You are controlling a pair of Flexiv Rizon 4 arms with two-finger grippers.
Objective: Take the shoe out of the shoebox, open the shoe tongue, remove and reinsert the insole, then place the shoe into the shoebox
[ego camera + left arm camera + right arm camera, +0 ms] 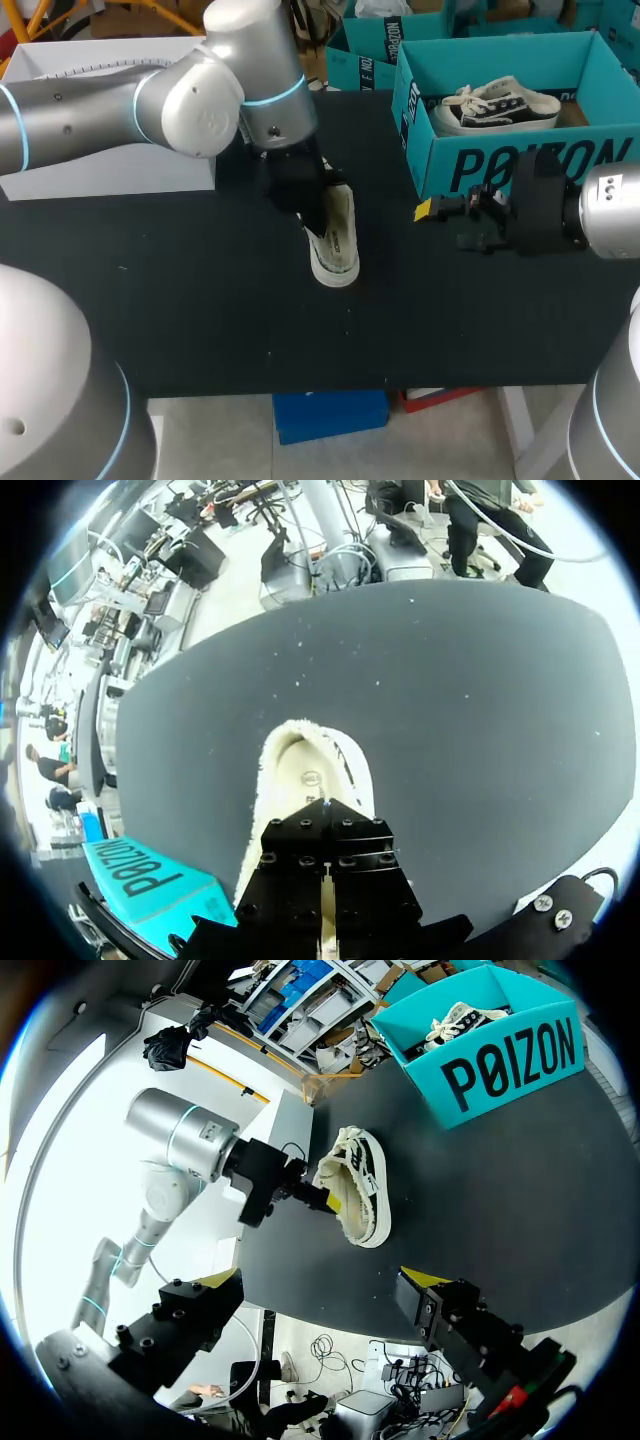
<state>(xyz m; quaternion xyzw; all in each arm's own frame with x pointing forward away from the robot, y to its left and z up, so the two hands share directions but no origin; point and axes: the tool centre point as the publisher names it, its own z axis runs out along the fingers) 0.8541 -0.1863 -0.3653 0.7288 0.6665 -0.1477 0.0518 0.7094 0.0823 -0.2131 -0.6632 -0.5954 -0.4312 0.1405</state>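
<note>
A white box (pixel 100 165) stands at the left of the black bench (pixel 200 320). The left pincer (pixel 300 190) is down on the cream canvas shoe (pixel 337 245), which lies mid-bench; whether it grips the shoe I cannot tell. The right pincer (pixel 445 222) hangs wide and empty beside the teal cardboard shoebox (pixel 520 165), which holds a black-and-white sneaker (pixel 500 105).

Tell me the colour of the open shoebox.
The shoebox is teal with large black lettering; best seen in the right wrist view.
</note>
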